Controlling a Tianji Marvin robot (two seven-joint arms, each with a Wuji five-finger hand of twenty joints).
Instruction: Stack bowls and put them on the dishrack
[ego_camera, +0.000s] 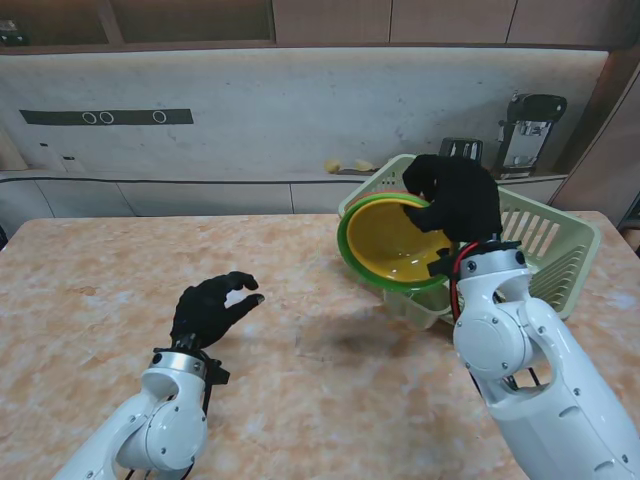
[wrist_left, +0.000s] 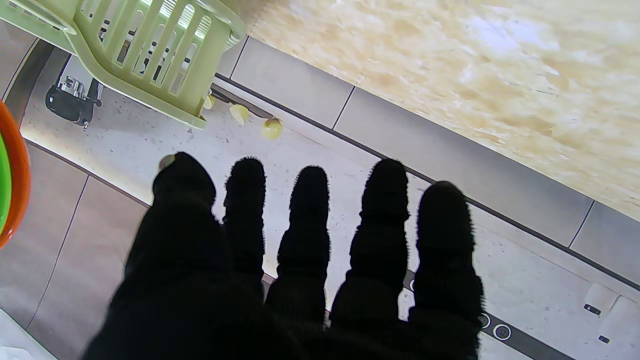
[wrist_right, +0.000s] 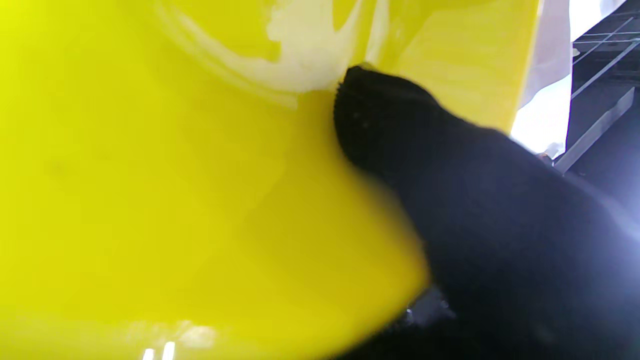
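Right hand (ego_camera: 455, 200) of mine is clamped on the nested bowls (ego_camera: 390, 245), fingers curled over the far rim and a thumb (wrist_right: 380, 115) pressed against the yellow inner wall, as my right wrist view shows. That stack is a yellow bowl seated inside a green one, with an orange edge just showing at the rim, and I hold it tilted, its mouth turned toward my left, raised over the near-left corner of the pale green dishrack (ego_camera: 560, 250). Whether the lowest part of the stack touches the rack's rim I cannot tell. My left hand (ego_camera: 212, 308) hovers over the marbled surface (ego_camera: 100, 290) well apart from the rack, fingers spread and holding nothing. I judge the stacking done and the placing only begun: the bowls must go farther over the rack and come level before I let go. What worries me is the tilt. I grip only one side of the rim, so the inner bowls could slide out toward my left. Another risk is catching the rack's near wall, which might shove or tip that light basket. Letting go too early would leave the stack perched on the corner, ready to roll onto the surface.
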